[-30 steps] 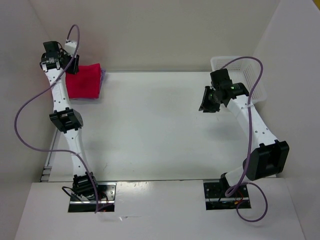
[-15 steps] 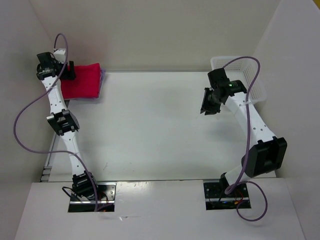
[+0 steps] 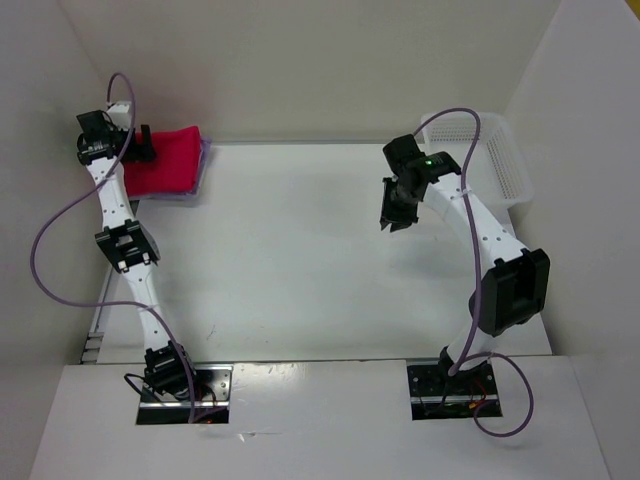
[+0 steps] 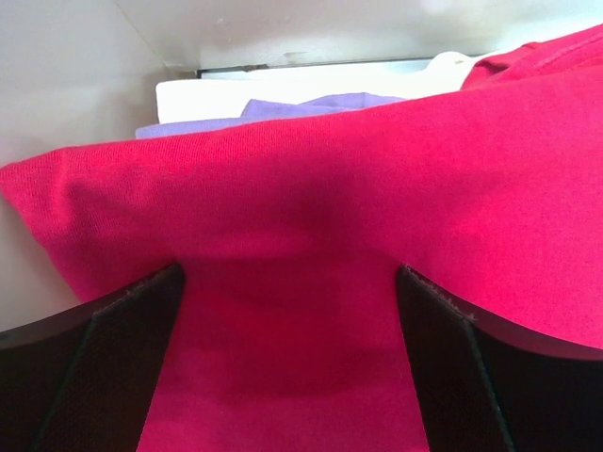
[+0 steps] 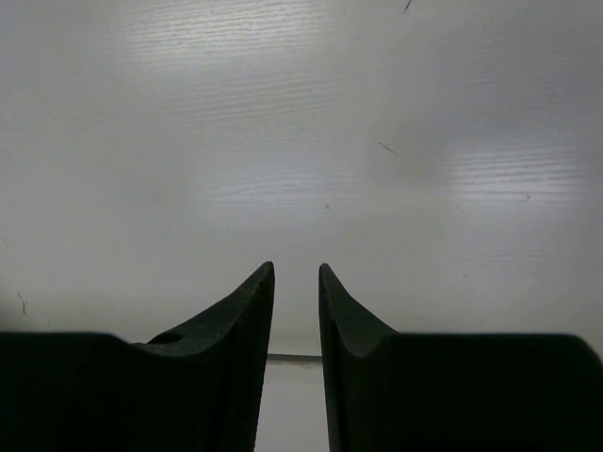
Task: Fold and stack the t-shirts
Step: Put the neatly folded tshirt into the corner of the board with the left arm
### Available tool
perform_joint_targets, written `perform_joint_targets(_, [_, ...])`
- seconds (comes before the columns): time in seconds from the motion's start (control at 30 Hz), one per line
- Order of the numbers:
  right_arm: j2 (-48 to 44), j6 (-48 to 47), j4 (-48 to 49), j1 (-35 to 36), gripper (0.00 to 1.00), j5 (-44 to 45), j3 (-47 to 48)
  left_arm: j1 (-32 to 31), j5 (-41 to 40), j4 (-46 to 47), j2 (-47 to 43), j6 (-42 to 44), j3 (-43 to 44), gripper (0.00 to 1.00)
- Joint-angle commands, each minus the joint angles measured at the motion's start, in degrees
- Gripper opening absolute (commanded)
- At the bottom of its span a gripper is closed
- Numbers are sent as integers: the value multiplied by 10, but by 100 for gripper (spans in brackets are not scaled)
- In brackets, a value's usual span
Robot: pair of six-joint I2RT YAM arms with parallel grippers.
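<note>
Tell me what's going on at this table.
The left tool stands wide open at the folded red t-shirt, which tops a stack in the far left corner. A lavender t-shirt peeks out beneath it. The right tool hovers over the middle of the white table, jaws slightly apart and holding nothing. A white mesh basket sits at the far right.
</note>
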Motion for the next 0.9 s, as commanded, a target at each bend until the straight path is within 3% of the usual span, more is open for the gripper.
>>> perform_joint_targets(0.0, [-3,5,-20,7,31,15,33,-2,45,24,-58,-13,8,99])
perform_joint_targets(0.27, [-64,15,-2,13,36,15,28,-52,85,-22,-217,19,8,99])
perform_joint_targets(0.33, [-84,15,-2,13,44,15,16,-71,124,-37,-271,19,8,99])
perform_joint_targets(0.37, [-107,15,-2,13,49,15,16,-80,137,-51,-288,19,8,99])
perform_joint_targets(0.4, [-120,20,-2,13,64,15,10,-90,147,-58,-324,19,8,99])
perform_joint_targets(0.43, [-133,21,-2,13,93,15,3,-112,162,-64,-342,25,8,99])
perform_joint_targets(0.47, [-156,21,-2,13,100,15,3,-126,162,-78,-359,25,8,99])
perform_joint_targets(0.5, [-170,21,-10,13,100,15,-3,-143,162,-85,-394,32,8,99])
perform_joint_targets(0.6, [-220,21,-27,13,100,15,-22,-235,162,-144,-451,61,8,99])
perform_joint_targets(0.63, [-234,21,-27,13,100,4,-28,-301,146,-160,-460,84,8,99])
perform_joint_targets(0.73, [-297,27,-22,13,100,-16,-65,-416,89,-232,-471,122,8,99])
perform_joint_targets(0.77, [-315,38,-22,13,100,-30,-90,-492,49,-247,-471,133,-15,99])
perform_joint_targets(0.87, [-396,61,-8,13,100,-62,-141,-624,37,-306,-471,141,-57,99])
